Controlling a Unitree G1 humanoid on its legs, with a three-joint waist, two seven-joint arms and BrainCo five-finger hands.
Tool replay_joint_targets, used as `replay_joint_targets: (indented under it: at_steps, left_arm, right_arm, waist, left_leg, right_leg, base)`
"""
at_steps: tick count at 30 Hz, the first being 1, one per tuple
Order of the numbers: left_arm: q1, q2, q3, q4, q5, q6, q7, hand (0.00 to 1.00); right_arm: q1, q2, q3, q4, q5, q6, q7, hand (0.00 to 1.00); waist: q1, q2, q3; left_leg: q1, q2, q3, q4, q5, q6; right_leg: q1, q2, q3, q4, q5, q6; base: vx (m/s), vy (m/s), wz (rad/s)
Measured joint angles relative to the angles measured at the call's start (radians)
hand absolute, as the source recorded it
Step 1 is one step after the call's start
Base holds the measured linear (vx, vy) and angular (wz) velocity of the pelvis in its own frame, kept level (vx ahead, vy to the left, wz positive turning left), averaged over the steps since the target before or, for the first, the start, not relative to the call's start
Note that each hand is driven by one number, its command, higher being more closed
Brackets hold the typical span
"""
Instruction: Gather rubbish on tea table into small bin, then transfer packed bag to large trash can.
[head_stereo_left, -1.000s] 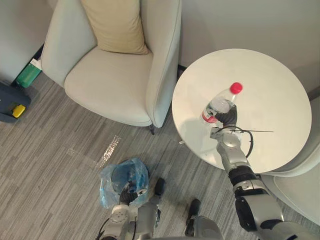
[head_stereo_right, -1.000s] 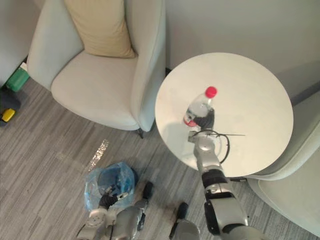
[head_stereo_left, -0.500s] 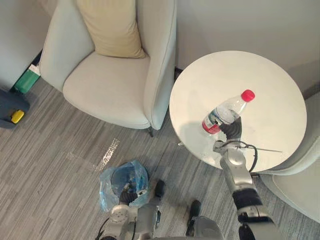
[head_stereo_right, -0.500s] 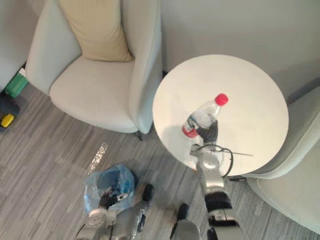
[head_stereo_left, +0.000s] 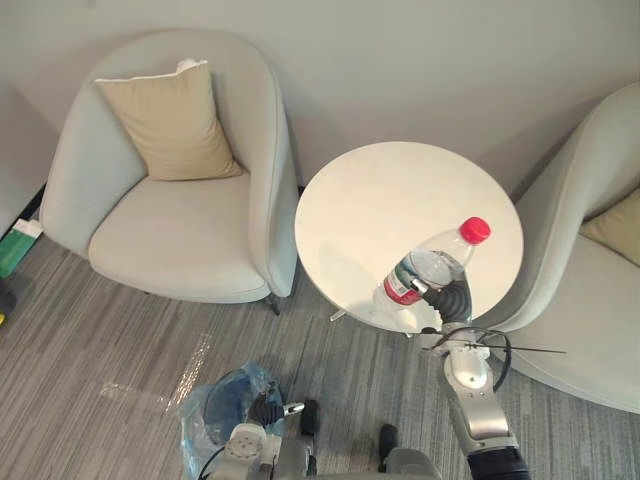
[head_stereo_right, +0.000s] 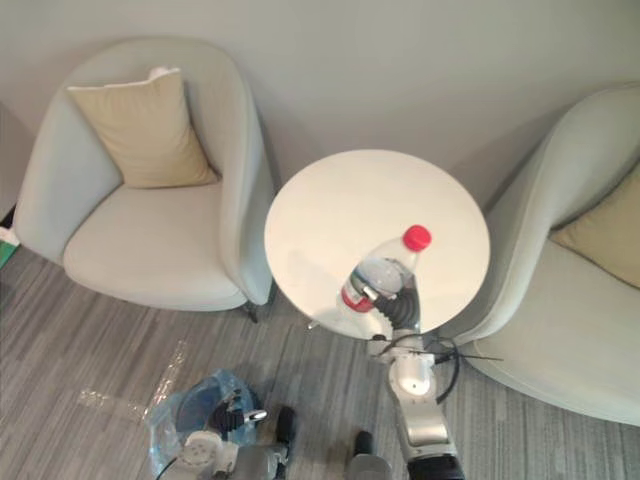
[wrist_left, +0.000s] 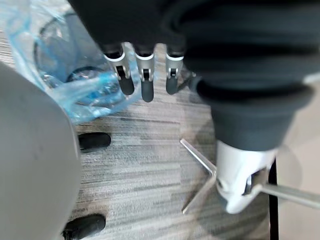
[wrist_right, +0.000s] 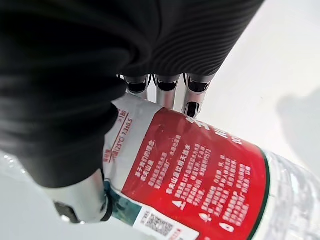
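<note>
A clear plastic bottle with a red cap and a red label hangs tilted over the front edge of the round white tea table. My right hand is shut on its lower part, fingers curled round the label. Down on the floor stands the small bin, lined with a blue plastic bag. My left hand is by the bin's rim, its fingers relaxed and open beside the bag.
A pale armchair with a beige cushion stands left of the table. A second armchair with a cushion crowds the table's right side. A wall runs behind them. Grey striped carpet lies around the bin.
The camera has swung up, bringing the wall and right armchair into view. My right hand has lifted the bottle off the table and drawn it towards the front edge.
</note>
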Motion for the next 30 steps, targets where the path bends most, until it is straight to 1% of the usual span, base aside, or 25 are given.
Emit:
replay_joint_targets:
  at_steps: [1,5,7,10,11,12,13,14,15,16,17,18,19,20,21,22,23,24,25,26,28,29,30]
  left_arm:
    - [0.0,0.0,-0.001,0.0,0.0,0.0,0.0,0.0]
    - [0.001,-0.002,-0.018,0.009,0.0,0.001,0.001,0.0]
    - [0.001,-0.002,-0.02,0.011,0.0,0.001,0.001,0.0]
    - [-0.001,-0.006,-0.025,0.017,0.0,-0.001,0.0,0.0]
    - [-0.002,-0.011,-0.029,0.012,0.0,-0.003,0.001,0.0]
    - [-0.001,-0.013,-0.031,0.0,0.0,-0.003,0.001,0.0]
    - [0.0,-0.013,-0.034,-0.007,0.0,-0.004,0.001,0.0]
    - [-0.001,-0.007,-0.04,-0.021,0.0,-0.005,0.0,0.0]
    - [-0.004,-0.002,-0.038,-0.024,0.0,-0.002,0.0,0.0]
    - [-0.007,-0.004,-0.038,-0.026,0.002,-0.002,0.0,0.0]
    - [-0.007,-0.01,-0.039,-0.023,0.005,-0.001,-0.003,0.0]
    - [-0.003,-0.025,-0.04,-0.01,0.015,0.001,-0.007,0.0]
    - [-0.002,-0.031,-0.04,-0.008,0.025,0.001,-0.008,0.0]
    - [-0.004,-0.045,-0.052,-0.006,0.045,0.001,-0.009,0.0]
    - [-0.005,-0.048,-0.061,-0.006,0.051,0.001,-0.01,0.0]
    - [-0.013,-0.056,-0.09,-0.006,0.066,0.001,-0.015,0.0]
    - [-0.021,-0.059,-0.102,-0.004,0.074,0.001,-0.02,0.0]
    - [-0.023,-0.053,-0.103,-0.002,0.08,0.002,-0.019,0.0]
    - [-0.004,-0.033,-0.104,0.004,0.082,0.007,-0.019,0.0]
    - [0.005,-0.029,-0.103,0.007,0.081,0.007,-0.018,0.0]
    - [0.017,-0.016,-0.076,-0.001,0.078,0.006,-0.011,0.0]
    - [0.017,-0.013,-0.075,0.0,0.078,0.006,-0.008,0.0]
    - [0.018,-0.004,-0.075,0.006,0.078,0.006,-0.002,0.0]
  right_arm:
    - [0.008,0.0,0.008,-0.018,-0.023,-0.002,0.002,1.0]
    - [0.009,-0.001,0.033,-0.021,-0.025,-0.01,0.005,1.0]
    - [0.009,-0.002,0.037,-0.02,-0.025,-0.01,0.005,1.0]
    - [0.01,-0.014,0.04,-0.01,-0.025,-0.01,0.004,1.0]
    - [0.001,-0.036,0.041,-0.01,-0.025,-0.011,0.002,1.0]
    - [-0.011,-0.048,0.048,-0.002,-0.026,-0.011,0.0,1.0]
    - [-0.017,-0.052,0.051,0.004,-0.026,-0.01,-0.002,1.0]
    - [-0.041,-0.056,0.055,0.042,-0.033,-0.008,-0.005,1.0]
    - [-0.064,-0.058,0.06,0.077,-0.041,-0.006,-0.008,1.0]
    - [-0.069,-0.064,0.06,0.085,-0.047,-0.004,-0.009,1.0]
    - [-0.076,-0.081,0.061,0.1,-0.06,0.003,-0.011,1.0]
    - [-0.069,-0.102,0.06,0.106,-0.061,0.006,-0.012,1.0]
    - [-0.067,-0.107,0.054,0.106,-0.061,0.009,-0.013,1.0]
    - [-0.063,-0.122,0.024,0.106,-0.061,0.012,-0.016,1.0]
    - [-0.063,-0.126,0.013,0.106,-0.062,0.012,-0.02,1.0]
    - [-0.064,-0.131,-0.023,0.106,-0.061,0.012,-0.032,1.0]
    - [-0.065,-0.124,-0.05,0.108,-0.061,0.016,-0.037,1.0]
    - [-0.069,-0.112,-0.062,0.123,-0.061,0.022,-0.041,1.0]
    - [-0.076,-0.059,-0.059,0.177,-0.062,0.031,-0.039,1.0]
    - [-0.075,-0.048,-0.054,0.188,-0.062,0.032,-0.039,1.0]
    - [-0.071,-0.002,-0.026,0.202,-0.062,0.036,-0.031,1.0]
    - [-0.072,0.003,-0.024,0.202,-0.062,0.036,-0.031,1.0]
    - [-0.071,0.011,-0.021,0.203,-0.062,0.036,-0.03,1.0]
  waist:
    - [0.0,0.001,0.0]
    - [-0.007,0.004,-0.007]
    - [-0.007,0.007,-0.008]
    - [-0.007,0.019,-0.003]
    - [-0.003,0.035,-0.003]
    - [-0.001,0.046,0.0]
    - [0.001,0.05,0.002]
    - [0.008,0.057,0.006]
    - [0.001,0.046,0.008]
    - [0.004,0.047,0.007]
    - [0.001,0.043,0.008]
    - [-0.015,0.055,0.0]
    - [-0.024,0.057,-0.001]
    - [-0.051,0.066,-0.009]
    - [-0.059,0.071,-0.013]
    - [-0.068,0.087,-0.023]
    - [-0.068,0.099,-0.03]
    - [-0.062,0.085,-0.025]
    - [-0.051,0.04,-0.026]
    - [-0.05,0.034,-0.03]
    - [-0.042,0.022,-0.04]
    - [-0.04,0.023,-0.04]
    - [-0.039,0.026,-0.041]
  left_leg:
    - [0.006,0.004,0.011,0.0,-0.002,-0.002]
    - [0.011,0.017,0.025,0.003,-0.003,-0.004]
    - [0.011,0.02,0.024,0.006,-0.003,-0.005]
    - [-0.012,0.019,-0.002,0.054,-0.01,-0.014]
    - [-0.073,0.025,-0.012,0.113,-0.015,-0.023]
    - [-0.128,0.027,-0.015,0.175,-0.014,-0.024]
    - [-0.147,0.029,-0.014,0.196,-0.011,-0.03]
    - [-0.169,0.027,-0.026,0.188,0.03,-0.087]
    - [-0.179,0.038,0.037,0.233,-0.002,-0.056]
    - [-0.192,0.046,0.085,0.305,-0.041,-0.005]
    - [-0.195,0.088,0.241,0.509,-0.169,0.063]
    - [-0.125,0.143,0.379,0.567,-0.231,0.054]
    - [-0.096,0.161,0.417,0.557,-0.24,0.048]
    - [-0.01,0.193,0.493,0.476,-0.254,0.026]
    - [0.011,0.2,0.502,0.438,-0.248,0.014]
    - [0.064,0.204,0.5,0.301,-0.23,-0.048]
    - [0.085,0.192,0.481,0.196,-0.225,-0.086]
    - [0.095,0.185,0.47,0.138,-0.218,-0.096]
    - [0.103,0.155,0.448,0.122,-0.191,-0.087]
    - [0.107,0.15,0.443,0.122,-0.19,-0.086]
    - [0.123,0.112,0.422,0.114,-0.181,-0.07]
    - [0.12,0.107,0.421,0.109,-0.179,-0.066]
    - [0.117,0.093,0.413,0.091,-0.168,-0.05]
  right_leg:
    - [0.001,0.003,0.009,0.0,0.004,-0.002]
    - [0.003,0.016,0.024,-0.003,0.014,-0.01]
    - [0.006,0.019,0.021,-0.007,0.016,-0.012]
    - [0.027,0.02,-0.008,-0.011,0.018,-0.016]
    - [-0.006,0.027,-0.027,0.027,0.009,-0.027]
    - [-0.036,0.036,-0.034,0.056,0.003,-0.036]
    - [-0.045,0.04,-0.039,0.064,0.002,-0.039]
    - [-0.05,0.052,-0.058,0.056,0.009,-0.065]
    - [-0.069,0.016,-0.117,0.049,0.025,-0.084]
    - [-0.08,0.009,-0.129,0.061,0.026,-0.086]
    - [-0.089,-0.01,-0.163,0.079,0.027,-0.088]
    - [-0.079,-0.024,-0.214,0.073,0.038,-0.093]
    - [-0.076,-0.028,-0.235,0.07,0.041,-0.092]
    - [-0.076,-0.041,-0.307,0.071,0.046,-0.087]
    - [-0.079,-0.041,-0.33,0.072,0.049,-0.083]
    - [-0.093,-0.039,-0.383,0.071,0.062,-0.074]
    - [-0.102,-0.034,-0.416,0.065,0.076,-0.069]
    - [-0.102,-0.036,-0.441,0.061,0.09,-0.065]
    - [-0.074,-0.055,-0.444,0.031,0.12,-0.051]
    - [-0.064,-0.058,-0.445,0.024,0.125,-0.046]
    - [-0.031,-0.085,-0.438,-0.007,0.154,-0.03]
    - [-0.032,-0.089,-0.436,-0.007,0.157,-0.028]
    - [-0.04,-0.1,-0.435,-0.003,0.161,-0.026]
  base:
    - [-0.01,-0.015,-0.24]
    - [-0.01,-0.02,-0.14]
    - [-0.02,-0.029,0.02]
    - [-0.05,-0.036,0.34]
    - [-0.1,-0.041,0.44]
    - [-0.15,-0.053,0.43]
    - [-0.17,-0.075,0.47]
    - [-0.24,-0.064,0.64]
    - [-0.25,-0.052,0.65]
    - [-0.26,-0.056,0.69]
    - [-0.17,-0.061,0.84]
    - [-0.14,-0.051,0.99]
    - [-0.11,0.035,1.51]
    - [-0.11,0.077,1.3]
    - [-0.15,0.132,1.72]
    - [-0.16,0.19,1.33]
    - [-0.16,0.215,1.36]
    - [-0.2,0.263,1.01]
    - [-0.16,0.199,0.66]
    - [-0.17,0.201,0.5]
    - [-0.16,0.152,0.15]
    - [-0.17,0.117,0.03]
    - [-0.1,0.05,0.07]
